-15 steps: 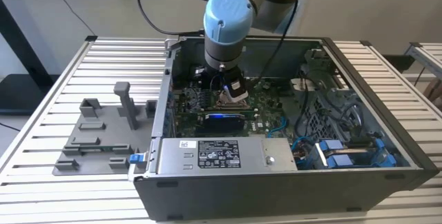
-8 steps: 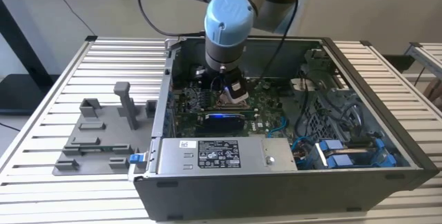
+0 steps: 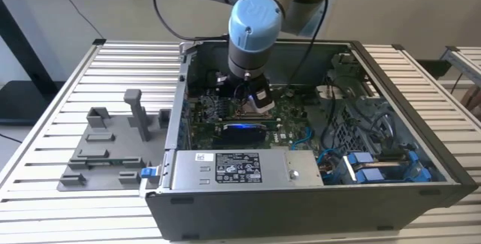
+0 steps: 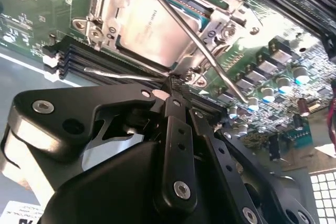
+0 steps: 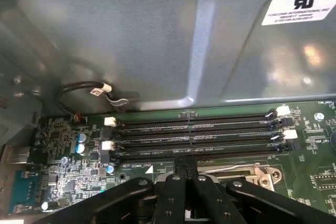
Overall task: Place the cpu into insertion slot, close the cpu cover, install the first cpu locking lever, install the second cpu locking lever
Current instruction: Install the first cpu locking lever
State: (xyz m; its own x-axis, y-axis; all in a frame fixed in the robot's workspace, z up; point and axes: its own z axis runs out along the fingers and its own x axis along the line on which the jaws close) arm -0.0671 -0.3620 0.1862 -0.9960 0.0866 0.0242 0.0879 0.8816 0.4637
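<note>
In the second wrist view, the cpu (image 4: 157,30) sits in the insertion slot at upper centre, with the cpu cover (image 4: 207,22) down over it. A locking lever (image 4: 194,43) still stands raised, crossing diagonally. Lower centre, the gripper (image 4: 173,85), fingers together, seems pinched on a second lever (image 4: 123,75); the arm points straight down into the case (image 3: 421,137).

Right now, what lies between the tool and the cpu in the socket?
In the second wrist view, the tool sits beside the cpu. Between them lie the cpu cover edge and a thin metal locking lever; a second lever crosses above the cpu.
</note>
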